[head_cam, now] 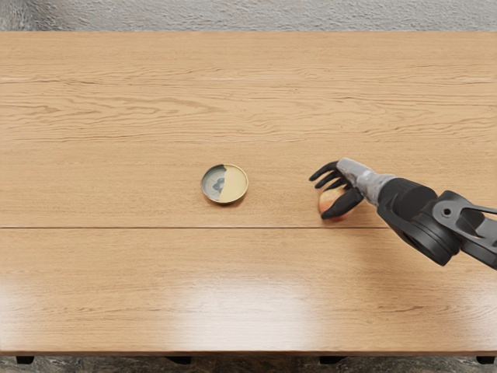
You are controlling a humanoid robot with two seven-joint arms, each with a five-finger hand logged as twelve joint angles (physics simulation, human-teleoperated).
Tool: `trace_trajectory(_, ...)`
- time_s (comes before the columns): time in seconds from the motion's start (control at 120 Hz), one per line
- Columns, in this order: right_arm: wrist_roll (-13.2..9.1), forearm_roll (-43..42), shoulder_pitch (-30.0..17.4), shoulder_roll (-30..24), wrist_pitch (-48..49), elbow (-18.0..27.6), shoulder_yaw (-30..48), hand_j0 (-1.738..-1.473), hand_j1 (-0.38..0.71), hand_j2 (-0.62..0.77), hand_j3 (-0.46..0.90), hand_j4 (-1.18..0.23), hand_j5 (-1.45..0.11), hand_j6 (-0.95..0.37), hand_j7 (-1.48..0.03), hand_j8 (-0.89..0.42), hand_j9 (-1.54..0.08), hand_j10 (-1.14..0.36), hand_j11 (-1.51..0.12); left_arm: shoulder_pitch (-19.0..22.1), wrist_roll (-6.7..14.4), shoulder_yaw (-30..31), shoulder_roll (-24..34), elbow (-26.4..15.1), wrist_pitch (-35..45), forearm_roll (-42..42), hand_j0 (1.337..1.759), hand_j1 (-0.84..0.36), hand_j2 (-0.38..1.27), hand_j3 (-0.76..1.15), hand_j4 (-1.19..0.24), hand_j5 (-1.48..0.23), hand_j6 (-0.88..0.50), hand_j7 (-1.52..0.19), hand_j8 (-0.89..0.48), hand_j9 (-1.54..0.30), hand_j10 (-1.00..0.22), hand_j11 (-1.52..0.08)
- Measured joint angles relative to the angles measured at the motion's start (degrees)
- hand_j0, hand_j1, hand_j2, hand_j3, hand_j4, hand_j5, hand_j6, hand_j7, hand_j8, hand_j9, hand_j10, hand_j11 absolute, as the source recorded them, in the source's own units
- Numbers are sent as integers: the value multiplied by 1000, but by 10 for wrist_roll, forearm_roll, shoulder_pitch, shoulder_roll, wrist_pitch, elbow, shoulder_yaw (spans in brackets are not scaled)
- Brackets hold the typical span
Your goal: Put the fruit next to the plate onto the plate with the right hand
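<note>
Here, the right hand (338, 189) hovers over the fruit (326, 203), fingers spread, not gripping. Next it probably must close, then carry the fruit left to the plate (235, 185).

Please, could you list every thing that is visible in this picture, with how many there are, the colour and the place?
table: one, light brown wood, fills almost the whole view
plate: one, small, grey and pale yellow, near the table's middle, nothing on it
fruit: one, orange-pink, right of the plate and apart from it, partly hidden by the hand
floor: grey strip beyond the table's far edge
right arm: one, grey and black, comes in from the right edge
right hand: one, dark, over the fruit
left arm: not in view
</note>
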Motion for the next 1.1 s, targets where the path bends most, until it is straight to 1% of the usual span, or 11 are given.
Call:
trace_trajectory(0.233,0,1,0,0,2,0,1,-1656,193,29,0,-515,-662,-514,-664,-383,-666,-340,-677,0,0,0,0,0,0,0,1658,341,2,0,-7,-9,-7,-9,-7,-9,-7,-9)
trace_trajectory(0.425,0,3,1,0,27,5,22,-1656,199,83,0,-528,-690,-530,-687,-383,-692,-341,-695,0,0,0,0,0,0,0,1658,341,1,0,-7,-9,-7,-9,-7,-9,-7,-9)
trace_trajectory(0.567,0,3,5,8,37,10,36,-1657,201,93,0,-534,-699,-536,-696,-381,-700,-348,-702,0,0,0,0,0,0,0,1658,341,1,0,-7,-9,-7,-9,-7,-9,-7,-9)
trace_trajectory(0.683,0,3,9,31,39,12,40,-1657,201,103,0,-536,-703,-538,-699,-379,-705,-345,-703,0,0,0,0,0,0,0,1658,341,1,0,-7,-9,-7,-9,-7,-9,-7,-9)
trace_trajectory(0.883,0,3,23,85,34,6,42,-1658,207,163,0,-537,-710,-540,-704,-396,-713,-359,-702,4,0,0,0,0,0,0,1658,341,1,0,-7,-9,-7,-9,-7,-9,-7,-9)
trace_trajectory(1.1,0,3,46,149,32,-45,42,-1658,202,165,0,-540,-718,-544,-711,-397,-715,-367,-704,8,0,0,0,0,0,0,1658,341,1,0,-7,-9,-7,-9,-7,-9,-7,-9)
